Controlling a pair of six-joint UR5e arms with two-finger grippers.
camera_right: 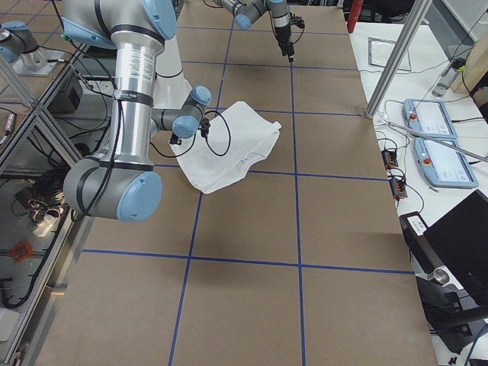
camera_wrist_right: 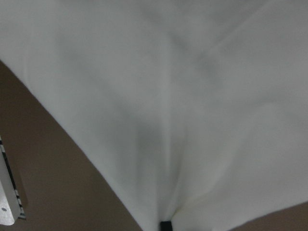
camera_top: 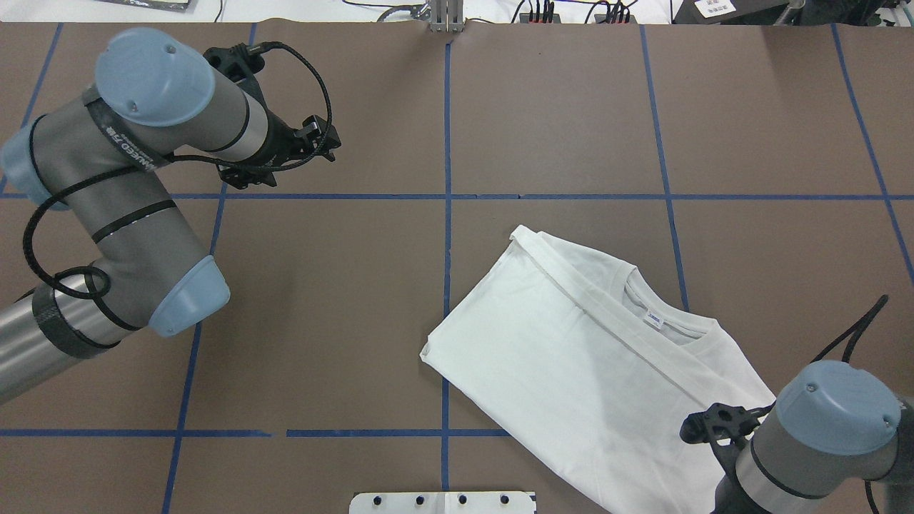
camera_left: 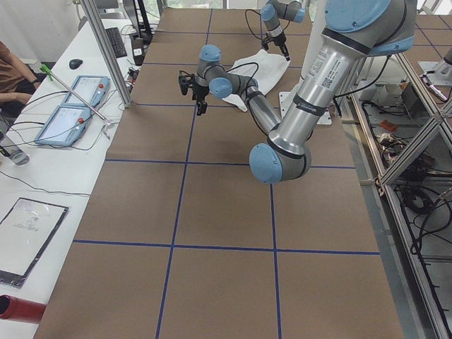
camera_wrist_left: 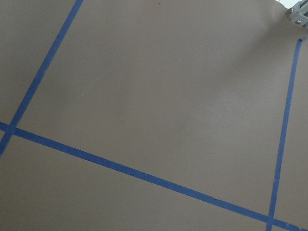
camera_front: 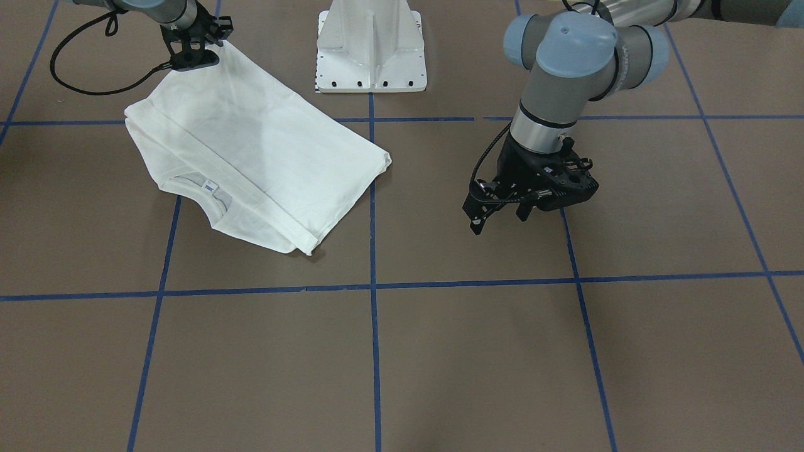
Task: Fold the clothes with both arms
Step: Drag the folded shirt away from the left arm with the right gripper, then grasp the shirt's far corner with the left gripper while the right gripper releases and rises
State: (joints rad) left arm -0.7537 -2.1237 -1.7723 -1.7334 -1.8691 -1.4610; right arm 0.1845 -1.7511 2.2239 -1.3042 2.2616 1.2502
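The white T-shirt [camera_front: 251, 150] lies folded on the brown table, neck label [camera_front: 210, 186] facing up; it also shows in the overhead view [camera_top: 593, 357]. My right gripper [camera_front: 210, 53] is shut on the shirt's far corner by the robot base and holds that corner raised. In the right wrist view the shirt fabric [camera_wrist_right: 168, 96] gathers to a pinched point at the bottom edge. My left gripper [camera_front: 499, 220] hangs open above bare table, well to the side of the shirt, nothing between its fingers. It shows in the overhead view as the left gripper [camera_top: 285, 160].
The white metal pedestal base [camera_front: 370, 50] stands at the robot's side of the table, close to the raised corner. Blue tape lines [camera_wrist_left: 144, 175] grid the brown surface. A side bench with tablets [camera_left: 70, 106] runs along the far edge, and a person's arm [camera_left: 10, 70] rests there.
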